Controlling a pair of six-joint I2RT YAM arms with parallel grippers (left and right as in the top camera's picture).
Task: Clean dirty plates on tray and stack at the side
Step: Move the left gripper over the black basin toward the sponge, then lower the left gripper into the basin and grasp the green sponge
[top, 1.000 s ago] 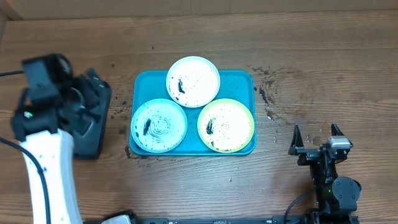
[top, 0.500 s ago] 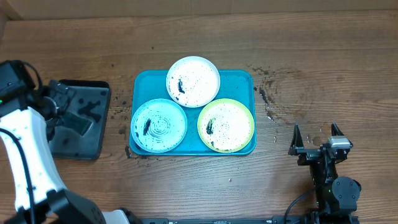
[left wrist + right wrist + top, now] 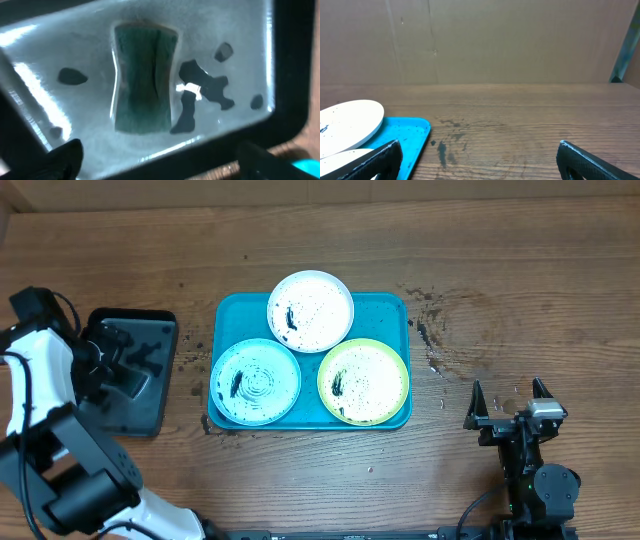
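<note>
Three speckled plates lie on the turquoise tray [image 3: 385, 308]: a white plate [image 3: 311, 311] at the back, a light blue plate [image 3: 256, 381] front left, a yellow-green rimmed plate [image 3: 363, 380] front right. My left gripper [image 3: 160, 162] is open and empty, hovering over the black tray [image 3: 150, 325], above a green sponge [image 3: 142, 85] lying in it. My right gripper [image 3: 511, 402] is open and empty, well above the table right of the turquoise tray. The right wrist view shows the white plate [image 3: 347, 125] and the tray corner [image 3: 412, 132].
The black tray with grey inside [image 3: 240, 60] stands left of the turquoise tray and holds dark smears [image 3: 202, 92]. Dark stains [image 3: 428, 330] mark the wood right of the turquoise tray. A cardboard wall [image 3: 480, 40] closes the far side.
My left arm has come down towards the black tray, and now reaches over it from the left. Plates and right arm have not moved.
</note>
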